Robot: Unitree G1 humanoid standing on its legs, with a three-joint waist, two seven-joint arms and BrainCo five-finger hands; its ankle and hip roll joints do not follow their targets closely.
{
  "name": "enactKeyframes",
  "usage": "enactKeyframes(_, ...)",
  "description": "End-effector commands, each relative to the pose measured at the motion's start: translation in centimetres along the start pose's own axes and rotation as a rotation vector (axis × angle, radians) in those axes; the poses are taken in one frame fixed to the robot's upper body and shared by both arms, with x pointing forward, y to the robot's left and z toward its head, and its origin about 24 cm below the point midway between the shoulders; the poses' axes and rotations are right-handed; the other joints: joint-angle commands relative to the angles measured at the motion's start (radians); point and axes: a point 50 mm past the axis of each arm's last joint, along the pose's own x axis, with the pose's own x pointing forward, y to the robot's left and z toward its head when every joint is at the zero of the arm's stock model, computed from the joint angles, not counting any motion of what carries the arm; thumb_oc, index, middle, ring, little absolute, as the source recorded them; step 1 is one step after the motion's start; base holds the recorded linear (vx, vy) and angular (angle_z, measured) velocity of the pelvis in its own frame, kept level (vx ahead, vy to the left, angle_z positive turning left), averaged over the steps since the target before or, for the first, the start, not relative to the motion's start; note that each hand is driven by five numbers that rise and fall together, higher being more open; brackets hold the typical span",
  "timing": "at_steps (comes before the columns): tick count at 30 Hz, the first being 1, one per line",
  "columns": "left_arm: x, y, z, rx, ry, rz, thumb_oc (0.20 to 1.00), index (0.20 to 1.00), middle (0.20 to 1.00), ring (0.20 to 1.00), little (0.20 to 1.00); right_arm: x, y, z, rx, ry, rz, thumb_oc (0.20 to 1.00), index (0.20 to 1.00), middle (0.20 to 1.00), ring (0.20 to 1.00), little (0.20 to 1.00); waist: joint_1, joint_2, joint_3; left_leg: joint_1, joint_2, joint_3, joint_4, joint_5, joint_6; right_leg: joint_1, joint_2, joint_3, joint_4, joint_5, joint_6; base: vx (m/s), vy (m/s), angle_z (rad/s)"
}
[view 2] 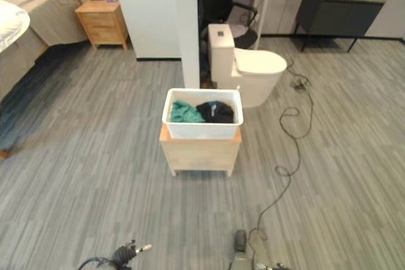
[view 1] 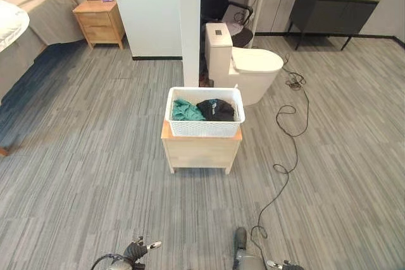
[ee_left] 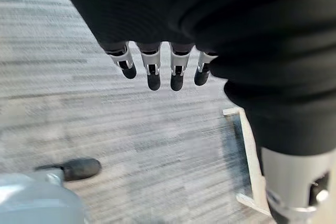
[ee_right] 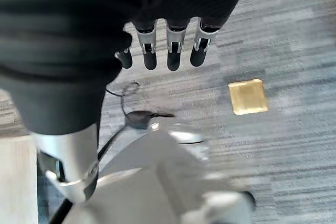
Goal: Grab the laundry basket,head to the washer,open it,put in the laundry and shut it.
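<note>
Left eye view first: I see the basket, white, sitting on a low wooden stand in the middle of the grey plank floor. Green cloth lies in its left half, black cloth in its right, the two touching. Behind the stand is a white toilet, beside a white wall end. A bed and a wooden nightstand sit far left, a dark cabinet far right. My left hand shows at the bottom edge, well short of the stand, and my right hand at the bottom right corner; neither touches the basket.

Right eye view gives me the same layout, with the basket square on the stand.

Left wrist view: the fingers of my left hand hang straight and side by side over bare floor, holding nothing. A pale wooden frame shows near them.

Right wrist view: the fingers of my right hand hang straight in a row, empty, above the floor. A small gold square lies flat on the planks.
</note>
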Motion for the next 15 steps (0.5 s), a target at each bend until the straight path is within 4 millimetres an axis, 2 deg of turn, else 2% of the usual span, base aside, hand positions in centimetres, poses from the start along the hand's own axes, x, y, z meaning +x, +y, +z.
enactKeyframes(1, 0.1, 0.0, 0.9, 0.105, -0.038, -0.021, 1.0, 1.0, 1.0, 1.0, 1.0, -0.1, -1.3, 0.0, 0.027, 0.003, -0.012, 1.0, 1.0, 1.0, 1.0, 1.0, -0.017, 0.0, -0.008, 0.013, 0.001, 0.001, 0.079, -0.085, -0.039, 0.016, -0.023, -0.008, -0.008, 0.093, 0.054, 0.53, -0.338, 0.39)
enactKeyframes(3, 0.0, -0.1, 0.2, 0.112, -0.016, -0.024, 1.0, 1.0, 1.0, 1.0, 1.0, -0.2, -1.2, -0.2, 0.017, 0.007, -0.006, 1.0, 1.0, 1.0, 1.0, 1.0, -0.023, -0.003, -0.017, 0.038, 0.017, -0.006, 0.071, -0.095, -0.048, 0.033, -0.012, -0.004, 0.008, 0.097, 0.047, 0.39, -0.273, 0.68)
enactKeyframes(5, -0.1, -0.2, -0.7, 0.131, 0.023, -0.031, 1.0, 1.0, 1.0, 1.0, 1.0, -0.2, -1.4, -0.3, -0.016, 0.015, -0.004, 1.0, 1.0, 1.0, 1.0, 1.0, -0.031, 0.008, -0.033, 0.068, 0.065, -0.008, 0.067, -0.09, -0.067, 0.025, 0.022, 0.0, 0.05, 0.078, 0.031, 0.26, -0.252, 0.4)
enactKeyframes(7, -0.3, 0.1, -1.6, 0.128, 0.06, -0.022, 1.0, 1.0, 1.0, 1.0, 1.0, -0.2, -1.5, 0.0, -0.068, 0.015, -0.001, 1.0, 1.0, 1.0, 1.0, 1.0, -0.03, 0.019, -0.042, 0.058, 0.116, -0.019, 0.119, -0.026, -0.097, 0.017, 0.073, 0.003, 0.115, 0.039, 0.004, 0.28, -0.342, -0.11)
enactKeyframes(9, -0.4, 0.2, -2.0, 0.102, 0.072, -0.014, 1.0, 1.0, 1.0, 1.0, 1.0, -0.1, -1.3, 0.9, -0.109, -0.016, 0.009, 1.0, 1.0, 1.0, 1.0, 1.0, -0.022, 0.021, -0.045, 0.009, 0.139, -0.023, 0.221, 0.064, -0.119, 0.045, 0.097, -0.025, 0.121, 0.006, -0.021, 0.22, -0.335, -0.13)
enactKeyframes(11, -0.5, 0.6, -2.0, 0.06, 0.07, 0.005, 1.0, 1.0, 1.0, 1.0, 1.0, -0.1, -1.0, 2.3, -0.117, -0.07, 0.019, 1.0, 1.0, 1.0, 1.0, 1.0, -0.01, -0.001, -0.025, -0.103, 0.146, -0.019, 0.427, 0.183, -0.128, 0.087, 0.11, -0.033, 0.112, -0.02, -0.059, 0.14, -0.367, 0.06)
enactKeyframes(12, -0.4, 0.8, -1.7, 0.042, 0.061, 0.016, 1.0, 1.0, 1.0, 1.0, 1.0, 0.0, -0.8, 2.8, -0.127, -0.091, 0.026, 1.0, 1.0, 1.0, 1.0, 1.0, 0.001, -0.017, -0.008, -0.161, 0.152, -0.008, 0.529, 0.219, -0.124, 0.106, 0.113, -0.038, 0.109, -0.032, -0.078, 0.08, -0.339, 0.1)
enactKeyframes(14, -0.4, 1.0, -1.6, 0.038, 0.056, 0.026, 1.0, 1.0, 1.0, 1.0, 1.0, 0.0, -0.5, 3.5, -0.15, -0.112, 0.029, 1.0, 1.0, 1.0, 1.0, 1.0, 0.017, -0.033, 0.013, -0.235, 0.163, 0.028, 0.622, 0.22, -0.111, 0.136, 0.114, -0.048, 0.103, -0.053, -0.096, 0.07, -0.253, 0.02)
enactKeyframes(15, -0.3, 1.1, -1.4, 0.04, 0.05, 0.03, 1.0, 1.0, 1.0, 1.0, 1.0, 0.0, -0.5, 3.8, -0.159, -0.123, 0.029, 1.0, 1.0, 1.0, 1.0, 1.0, 0.024, -0.044, 0.021, -0.266, 0.172, 0.051, 0.591, 0.204, -0.109, 0.155, 0.111, -0.053, 0.095, -0.065, -0.098, 0.17, -0.198, 0.09)
